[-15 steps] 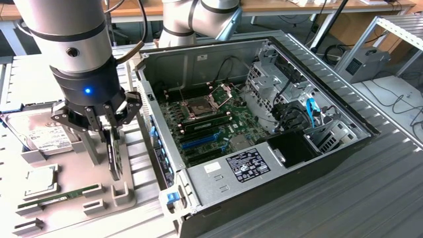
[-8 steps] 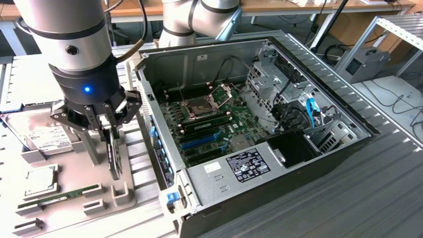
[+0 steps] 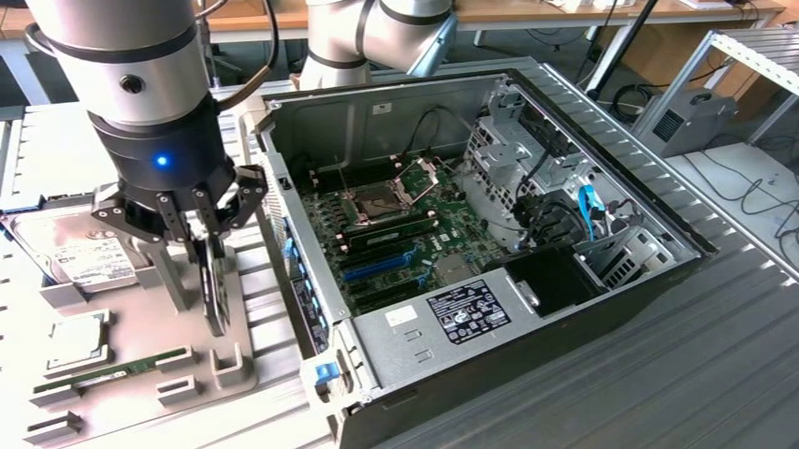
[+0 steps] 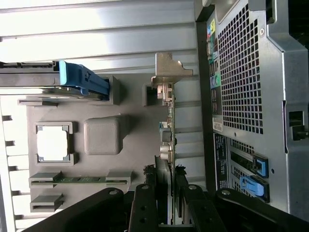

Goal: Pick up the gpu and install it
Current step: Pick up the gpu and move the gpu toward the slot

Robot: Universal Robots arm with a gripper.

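1. Claw (image 3: 210,257): clenched on the gpu (image 3: 217,297), fingers pressed to both flat faces near its upper edge.
2. Stands on edge, that gpu, upright over the grey parts tray (image 4: 135,159) on the bench (image 3: 281,374), just beside the open computer case (image 3: 374,112); cannot tell whether seated in its slot or lifted clear.
3. Step in hand, judged: pick-up; motherboard (image 3: 413,224) slots bare.
4. Calls for a square, firm hold, card kept upright and clear of the tray's slot blocks.
5. Looks thin and dark edge-on, silver bracket (image 4: 170,72) at the end away from the claw.
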